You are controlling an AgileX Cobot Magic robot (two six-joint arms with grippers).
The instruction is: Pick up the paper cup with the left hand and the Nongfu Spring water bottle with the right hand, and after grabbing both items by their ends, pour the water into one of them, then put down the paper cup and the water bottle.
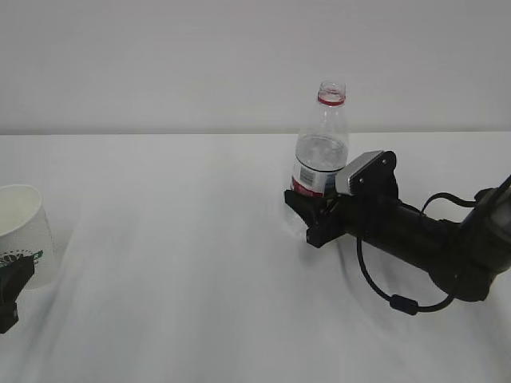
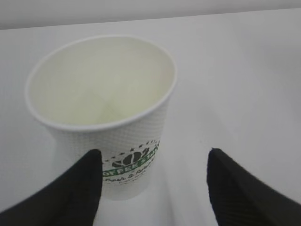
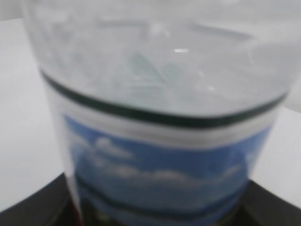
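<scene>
The white paper cup (image 1: 20, 227) with its green logo stands upright at the table's far left. It looks empty in the left wrist view (image 2: 101, 94). My left gripper (image 2: 153, 162) is open around its lower part: the left finger (image 2: 77, 188) sits at the cup's side, and the right finger (image 2: 235, 188) is well clear of it. Only the tip of this gripper (image 1: 11, 297) shows in the exterior view. The capless Nongfu Spring water bottle (image 1: 322, 144) stands upright right of centre. My right gripper (image 1: 311, 217) is shut on its labelled lower body (image 3: 160, 155), with a finger against each side. I cannot make out the water level.
The white table (image 1: 176, 263) stretches between the cup and the bottle, with a pale wall behind. The right arm (image 1: 431, 239) and its looping black cable (image 1: 399, 302) lie low over the table at the right.
</scene>
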